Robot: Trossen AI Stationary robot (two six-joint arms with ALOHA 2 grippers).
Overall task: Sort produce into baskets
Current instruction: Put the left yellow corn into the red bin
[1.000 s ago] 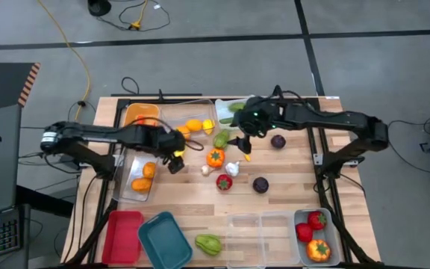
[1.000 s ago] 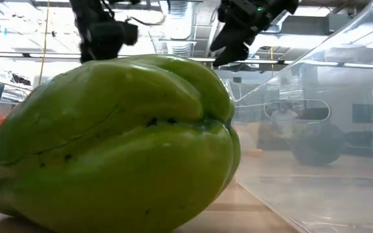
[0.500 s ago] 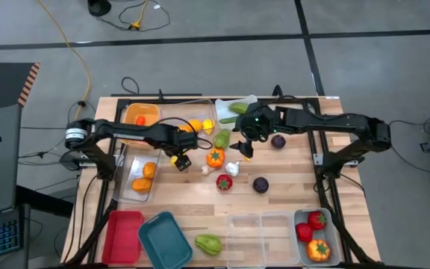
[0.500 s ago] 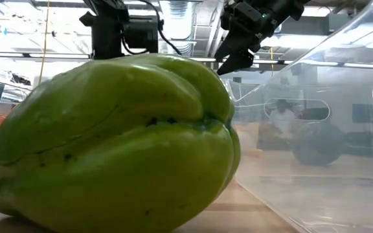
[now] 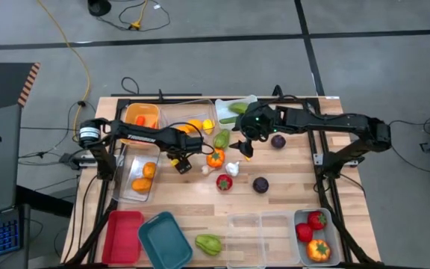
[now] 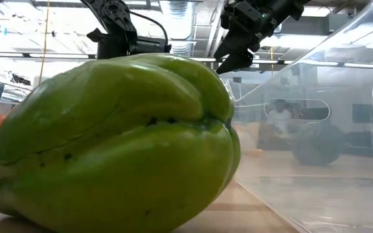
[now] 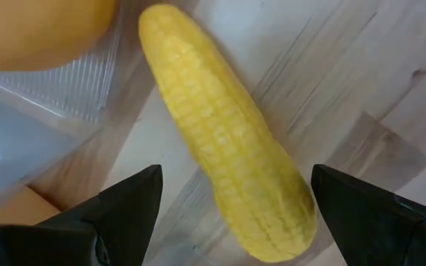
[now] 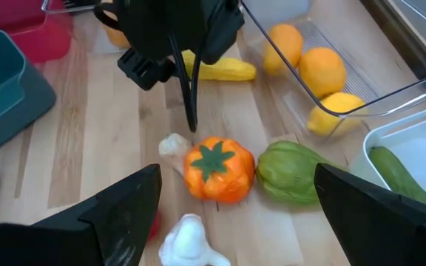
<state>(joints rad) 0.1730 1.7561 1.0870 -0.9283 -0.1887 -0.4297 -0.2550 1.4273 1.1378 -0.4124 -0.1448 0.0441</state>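
Note:
A yellow corn cob [image 7: 228,148] lies flat on the wooden table beside a clear basket's corner [image 7: 58,89]. My left gripper [image 5: 183,159] points down over it, open, one finger on each side of the cob, apart from it. It also shows in the right wrist view as my left gripper [image 8: 176,44], in front of the corn [image 8: 224,71]. My right gripper [image 5: 242,149] hangs open above an orange tomato [image 8: 219,174], a green chayote [image 8: 294,171] and garlic [image 8: 187,240], touching nothing.
A clear basket [image 5: 192,112] holds oranges and a lemon; another [image 5: 129,196] holds oranges. Orange [image 5: 142,113], white [image 5: 234,104], red [image 5: 123,235], teal [image 5: 165,239] and clear [image 5: 260,235] baskets ring the table. A green chayote [image 6: 109,142] fills the low view.
My left gripper has come down over the corn, tipping to point more steeply down. Its fingers stay open. The corn has not moved.

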